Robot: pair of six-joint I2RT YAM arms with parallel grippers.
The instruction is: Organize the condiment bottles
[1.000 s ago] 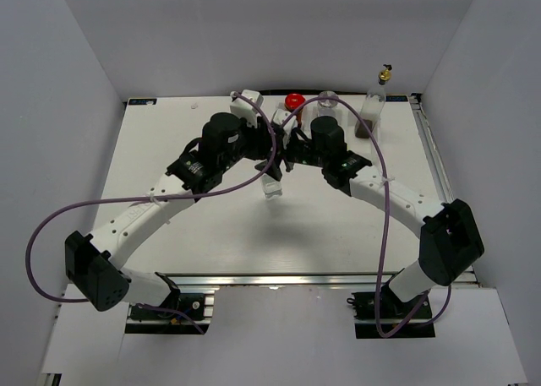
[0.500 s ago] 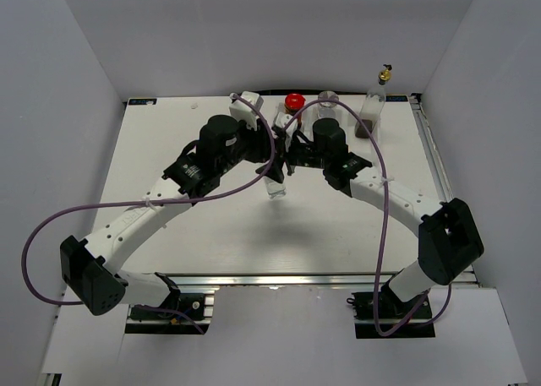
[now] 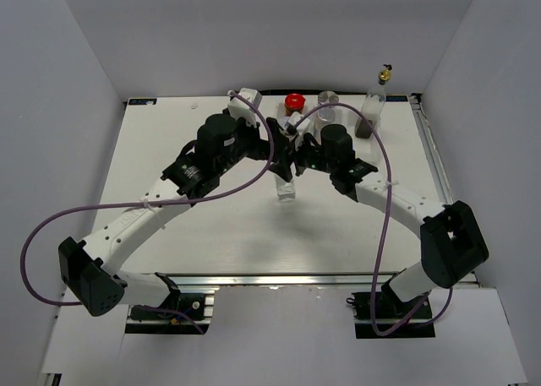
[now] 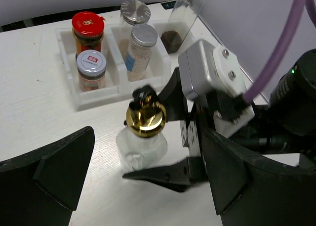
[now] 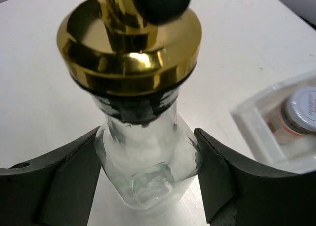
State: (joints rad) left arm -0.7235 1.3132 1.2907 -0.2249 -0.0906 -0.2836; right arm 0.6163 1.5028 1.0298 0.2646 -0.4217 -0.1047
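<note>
Hazards, handover stage. Slim clear glass bottle with a gold cap (image 4: pixel 142 146): upright, on the near side of the white three-compartment plastic tray (image 4: pixel 94 98) and apart from it; its base is clear of the white table (image 3: pixel 169 149). Right gripper (image 5: pixel 148 157): jaws pressed to both sides of the glass just under the cap, gripping it. Left gripper (image 4: pixel 145 179): jaws spread wide, flanking the bottle without touching. Tray contents: dark red-capped jar (image 4: pixel 88 30) and short pale-lidded jar (image 4: pixel 91 67) in the left compartment, two silver-capped clear bottles (image 4: pixel 139 50) in the middle, tall dark-bottomed bottle (image 4: pixel 180 23) in the right. Risk one: smooth rounded glass held high at the shoulder, likely to slip down or swing in the jaws if carried fast. Risk two: left jaws close around, so a careless retreat could clip the bottle or the right arm's fingers. Risk three: only the right compartment seems to have room, and a tilted descent there could topple the tall bottle or catch the tray wall.
</note>
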